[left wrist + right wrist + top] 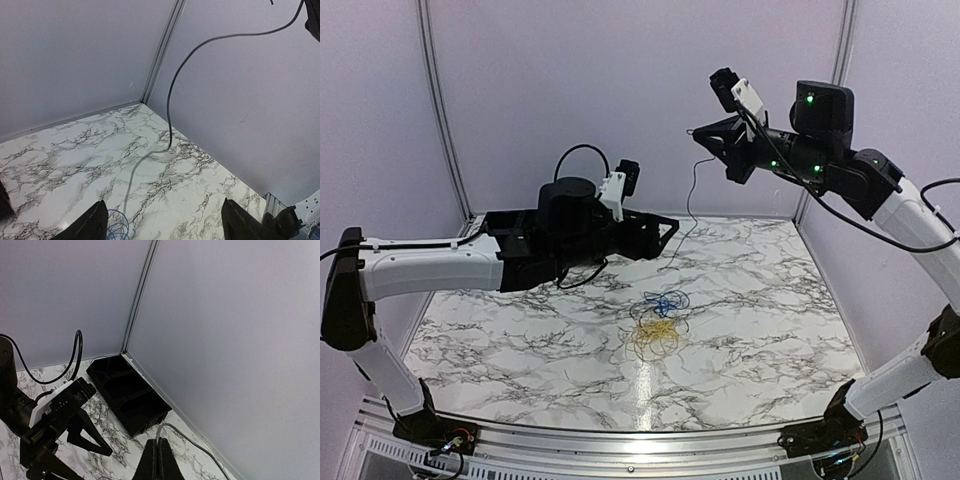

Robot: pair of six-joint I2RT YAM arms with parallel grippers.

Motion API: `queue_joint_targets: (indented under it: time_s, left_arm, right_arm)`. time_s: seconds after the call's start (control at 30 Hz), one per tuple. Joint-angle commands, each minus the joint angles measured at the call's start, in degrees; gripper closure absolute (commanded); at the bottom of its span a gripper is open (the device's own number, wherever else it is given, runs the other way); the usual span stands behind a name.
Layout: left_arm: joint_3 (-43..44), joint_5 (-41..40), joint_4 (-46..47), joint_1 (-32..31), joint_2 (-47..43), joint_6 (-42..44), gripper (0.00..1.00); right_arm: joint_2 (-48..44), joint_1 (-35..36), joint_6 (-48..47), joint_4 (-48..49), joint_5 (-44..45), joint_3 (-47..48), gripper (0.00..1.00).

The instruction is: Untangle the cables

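High up, right end effector (700, 134) pinching black cable (168, 110), left end effector (165, 226) wide; right wrist shows tray (127, 392) most fully.

Left wrist view: left claw (163, 201) fingers (95, 225) are cut off by the bottom edge, as is the blue loop (119, 227). Black cable (168, 110) leaves the frame at top right, so its upper end is unseen.

Right wrist view: right claw (157, 445) is cut off at the bottom. The cable's pinched part is hidden between its fingers. Tray (127, 390) contents are too dark to tell.

Top view: pile (658, 322) strands are too thin to separate; only blue and yellow can be told apart, and the crossings are unreadable. The black cable's lower end is too fine to resolve. The left arm hides a strip of bench (520, 340).
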Motion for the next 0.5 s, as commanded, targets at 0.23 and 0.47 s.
queue_joint_targets:
  time_s: [0.23, 0.47]
  left_arm:
    - [11.9, 8.59, -4.83, 0.55, 6.48, 3.04, 0.23]
    - [18.98, 2.72, -8.84, 1.1, 12.63, -0.57, 0.31]
  right_arm:
    - [1.46, -0.42, 4.11, 0.31, -5.24, 2.92, 1.0]
    - [1.63, -0.36, 4.22, -0.2, -5.87, 4.15, 1.0]
